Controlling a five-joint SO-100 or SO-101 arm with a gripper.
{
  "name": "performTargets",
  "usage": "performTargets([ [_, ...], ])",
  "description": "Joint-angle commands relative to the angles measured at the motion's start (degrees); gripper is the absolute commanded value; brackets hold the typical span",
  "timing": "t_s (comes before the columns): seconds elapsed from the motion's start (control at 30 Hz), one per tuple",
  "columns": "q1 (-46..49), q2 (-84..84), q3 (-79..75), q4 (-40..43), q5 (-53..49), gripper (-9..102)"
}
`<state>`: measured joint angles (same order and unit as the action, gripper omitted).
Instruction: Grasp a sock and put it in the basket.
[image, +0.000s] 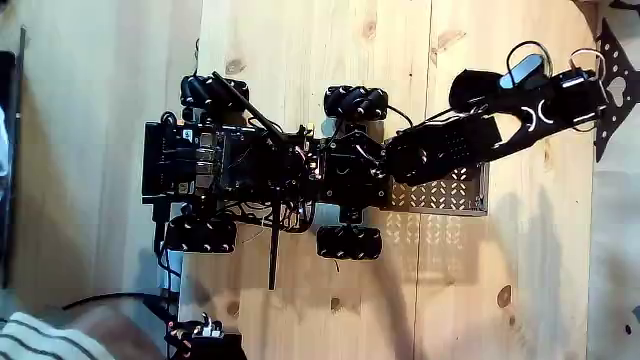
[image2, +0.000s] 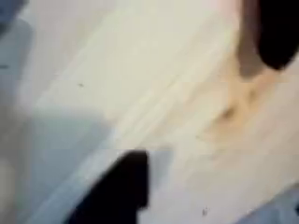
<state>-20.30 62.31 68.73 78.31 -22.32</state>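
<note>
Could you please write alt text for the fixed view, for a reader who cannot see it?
From above, a wheeled robot on a wooden table stretches its black arm right, past the perforated basket, toward a black sock.

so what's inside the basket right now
The strip of the basket that shows in the fixed view is bare perforated metal with nothing lying in it. The arm covers the rest, so that part is hidden.

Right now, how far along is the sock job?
Nothing looks finished. The basket shows no sock in its visible part. In the fixed view, a dark limp shape, probably the sock, sits beside the arm, outside the basket. The claw reaches past it; its grip is unclear. Grasping, carrying and dropping remain.
</note>
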Motion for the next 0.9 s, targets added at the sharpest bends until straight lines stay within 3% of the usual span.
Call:
performTargets([
  [0.0,-1.14,-0.79,-1.49,-2.37,-0.70,29],
  [0.17,-2.90,-7.91,-1.41,-2.99,-11.25,29],
  [0.5,-0.18,-22.24,-1.41,-17.93,-15.47,29],
  [0.87,-2.20,-34.01,-2.11,-23.99,-25.49,29],
])
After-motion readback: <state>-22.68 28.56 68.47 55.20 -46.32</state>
